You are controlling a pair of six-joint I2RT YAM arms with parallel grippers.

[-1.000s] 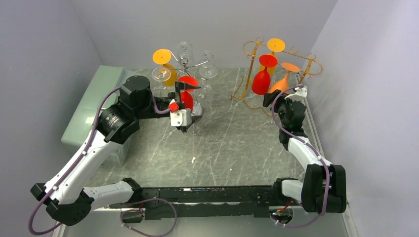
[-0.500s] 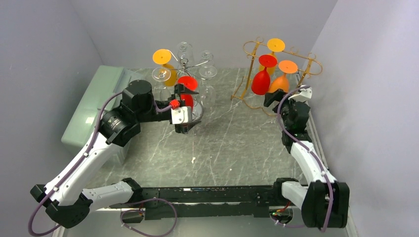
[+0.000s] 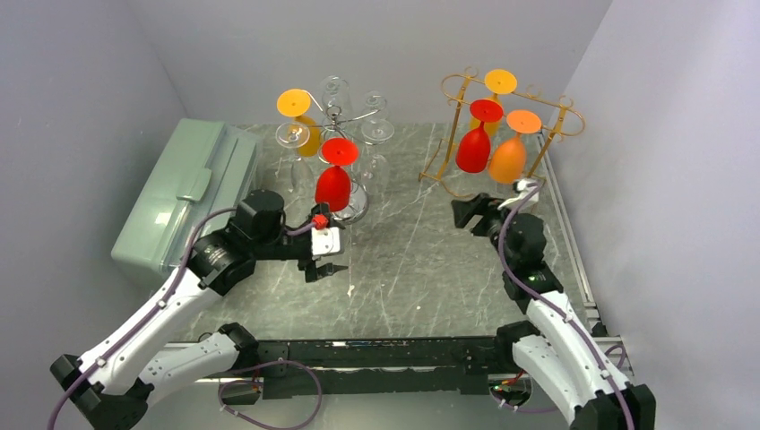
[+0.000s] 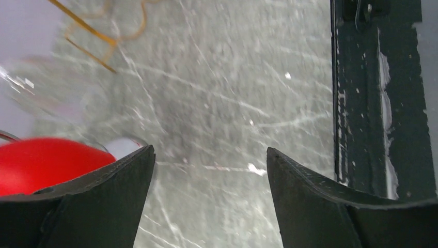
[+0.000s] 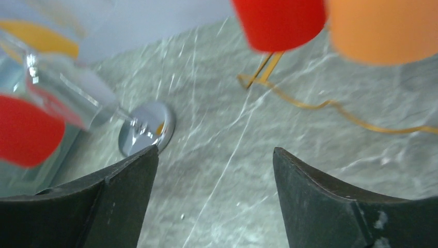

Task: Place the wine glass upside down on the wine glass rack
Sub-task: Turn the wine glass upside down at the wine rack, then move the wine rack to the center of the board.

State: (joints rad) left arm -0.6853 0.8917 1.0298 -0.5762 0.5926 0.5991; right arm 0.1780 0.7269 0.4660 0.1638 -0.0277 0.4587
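Since both arms sit low over the grey marbled worktop point(image 3: 412, 269), the count is easy: two racks, two red glasses, three orange or yellow-orange ones, and a few clear ones whose number I cannot settle. The left pincer point(image 4: 209, 150) is released, jaws wide with only bare stone between them. Just beyond it and a little to its left, the red wine glass point(image 3: 332, 186) hangs upside down on the chrome rack point(image 3: 335, 114). Its round foot is on top and its opaque, glossy bowl points down, clear of the fingers. The right pincer point(image 5: 214, 149) is likewise released and holds nothing. Ahead of it and slightly to its right stands the gold rack point(image 3: 453, 123). This rack carries three inverted glasses: a second red glass point(image 3: 472, 149), an orange wine glass point(image 3: 508, 161) beside it, and a yellow-orange glass point(image 3: 500, 82) behind. A pale green case point(image 3: 175, 202) lies off to the left pincer's left.
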